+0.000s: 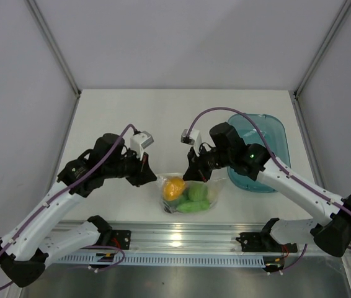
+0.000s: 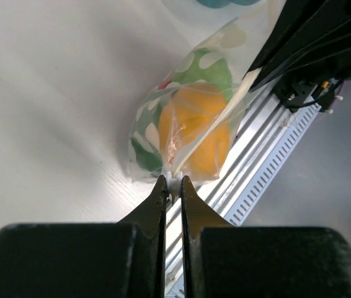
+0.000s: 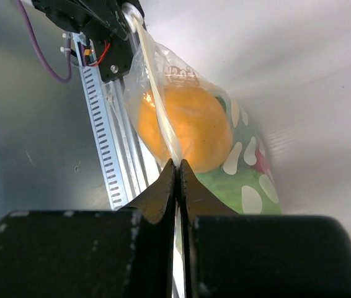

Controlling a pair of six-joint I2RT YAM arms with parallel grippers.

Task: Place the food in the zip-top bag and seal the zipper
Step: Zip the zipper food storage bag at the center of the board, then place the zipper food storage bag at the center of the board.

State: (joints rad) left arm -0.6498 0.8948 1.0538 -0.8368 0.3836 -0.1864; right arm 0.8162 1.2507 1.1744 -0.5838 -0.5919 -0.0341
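The clear zip-top bag hangs between my two grippers near the table's front edge. Inside it are the food pieces: a yellow-orange fruit and green vegetables. My left gripper is shut on the bag's left end, pinching a small white piece of the zipper. My right gripper is shut on the zipper strip, which runs taut toward the left gripper. The orange fruit and a green piece press against the bag wall in the right wrist view.
A teal-blue translucent tray stands at the right of the table, behind the right arm. The slotted metal rail runs along the front edge just below the bag. White walls enclose the table on the left, back and right.
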